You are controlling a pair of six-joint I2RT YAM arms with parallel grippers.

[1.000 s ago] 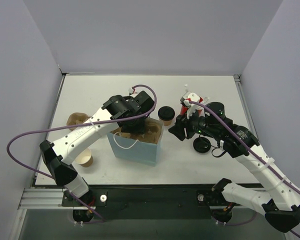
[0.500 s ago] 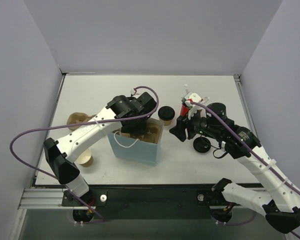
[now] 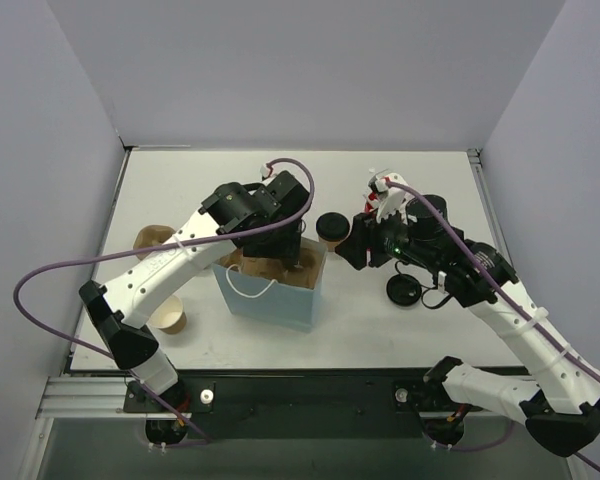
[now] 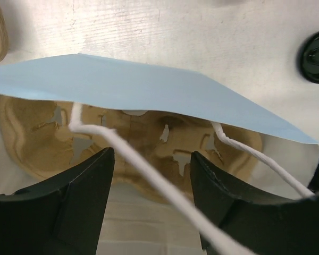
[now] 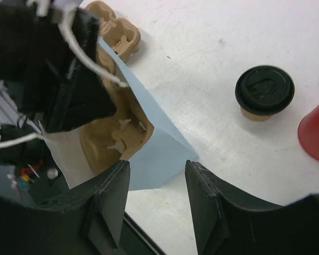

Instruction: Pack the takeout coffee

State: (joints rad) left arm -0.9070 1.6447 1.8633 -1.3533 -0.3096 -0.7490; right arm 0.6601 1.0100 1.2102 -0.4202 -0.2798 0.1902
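The right jaws, open and empty, are still near the takeout coffee [image 5: 265, 91], which stands lidded just beyond the blue bag [image 3: 270, 300]. The left jaws have spread wider over the bag's mouth, with the white handle cord [image 4: 75, 121] loose between them and the cup carrier [image 4: 143, 139] below. Grasping the cup looks like the next step.

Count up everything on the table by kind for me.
Tan paper cups: 2 (lidded takeout coffee, open cup)
Red cup: 1
Blue bag: 1
Cardboard cup carriers: 2
Loose black lid: 1
Total: 7
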